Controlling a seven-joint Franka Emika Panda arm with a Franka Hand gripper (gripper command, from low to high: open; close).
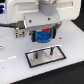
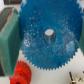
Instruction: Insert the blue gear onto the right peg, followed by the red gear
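Arm over the middle of the white bench, wrist pointing down. The fingers hang just above the grey black-edged plate, which lies toward the bench's near edge.

Exterior view, left to right: cable bundle and a small connector block on the arm's flank; then the fingers with the blue gear between them, clear of the bench. A patch of red shows at the gear in this view; too blurred to tell what it is.

Below, two dark pins stand on the plate. The left pin is faint. The right peg stands in front and to the right of the held gear, its tip apart from it.

Wrist view: blue gear fills the frame, face-on, centre hole visible. A dark-green finger pad presses against its toothed rim on one side, so the fingers pinch the gear by its edge. The red gear lies on the bench beyond the blue gear's rim, partly hidden by the finger pad in this view.
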